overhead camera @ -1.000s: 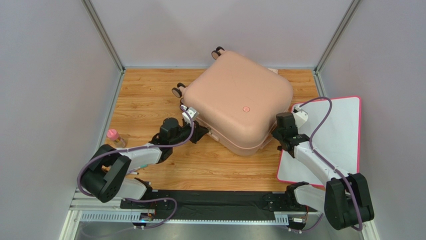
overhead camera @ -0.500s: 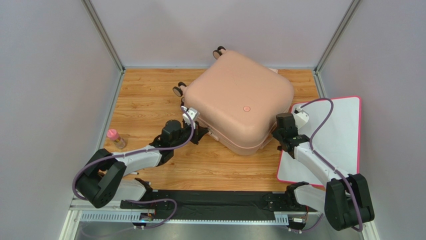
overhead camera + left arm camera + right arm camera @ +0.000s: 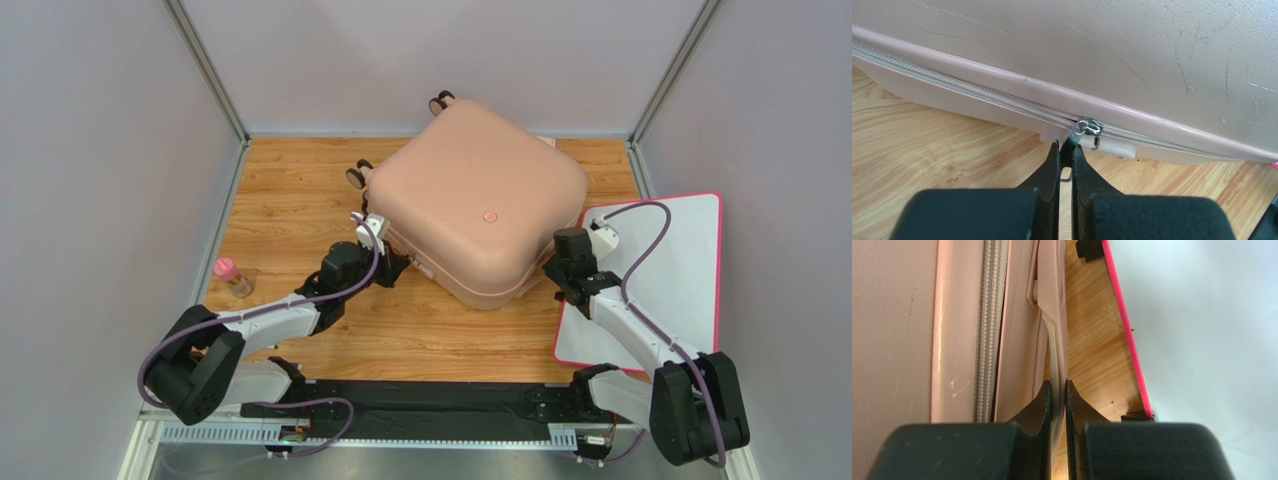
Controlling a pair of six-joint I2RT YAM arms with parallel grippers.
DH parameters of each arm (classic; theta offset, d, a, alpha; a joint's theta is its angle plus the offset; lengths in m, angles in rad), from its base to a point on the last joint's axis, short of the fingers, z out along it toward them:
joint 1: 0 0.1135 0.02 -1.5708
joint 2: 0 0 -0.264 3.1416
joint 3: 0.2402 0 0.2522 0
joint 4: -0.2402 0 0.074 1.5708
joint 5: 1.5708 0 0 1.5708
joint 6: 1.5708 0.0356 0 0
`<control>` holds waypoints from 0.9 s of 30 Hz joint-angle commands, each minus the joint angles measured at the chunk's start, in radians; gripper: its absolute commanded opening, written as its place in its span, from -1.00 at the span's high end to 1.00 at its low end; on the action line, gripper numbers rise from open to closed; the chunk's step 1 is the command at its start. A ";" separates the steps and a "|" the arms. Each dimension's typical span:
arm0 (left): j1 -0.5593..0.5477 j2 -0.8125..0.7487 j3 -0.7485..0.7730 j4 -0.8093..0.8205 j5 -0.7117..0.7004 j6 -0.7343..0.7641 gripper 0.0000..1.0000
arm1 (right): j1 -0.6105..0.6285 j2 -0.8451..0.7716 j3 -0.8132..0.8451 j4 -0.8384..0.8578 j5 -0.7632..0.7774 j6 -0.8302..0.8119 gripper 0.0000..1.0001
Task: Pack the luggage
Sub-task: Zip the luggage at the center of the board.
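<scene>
at the middle of the wooden tabletop (image 3: 290, 200), the luggage (image 3: 478, 215) is lying flat with its lid down and its wheels pointing toward the far left. its zipper seam (image 3: 952, 82) is running around the near rim, and the zipper pull (image 3: 1083, 129) is sitting on the near-left side, its tab hanging out toward the left gripper (image 3: 1065, 152), whose jaws are clenching on that tab. the seam's long axis is lying crosswise to these jaws, so the coming move is looking like a sideways drag along the rim rather than a tug away from it. the left arm is sitting nearer the slider. the right gripper (image 3: 1058, 390) is working at the near-right side, its jaws pinching the thin edge of the side handle (image 3: 1049, 340), probably steadying the case. just beside that arm a white board (image 3: 690, 290) is lying flat, and a small bottle (image 3: 231, 276) is standing well apart on the left.
</scene>
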State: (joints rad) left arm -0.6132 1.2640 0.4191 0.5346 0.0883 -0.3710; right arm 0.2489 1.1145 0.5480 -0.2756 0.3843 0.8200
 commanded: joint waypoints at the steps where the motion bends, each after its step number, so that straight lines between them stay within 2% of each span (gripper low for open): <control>1: 0.098 -0.028 0.001 -0.022 -0.213 -0.017 1.00 | -0.027 0.022 -0.030 -0.132 0.100 0.002 0.99; 27: 0.293 -0.002 0.020 -0.018 -0.214 -0.062 1.00 | -0.030 0.056 -0.013 -0.171 0.163 0.041 0.99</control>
State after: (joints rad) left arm -0.4377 1.2530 0.4202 0.5217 0.1879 -0.4561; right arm 0.2550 1.1305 0.5591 -0.2958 0.3477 0.8940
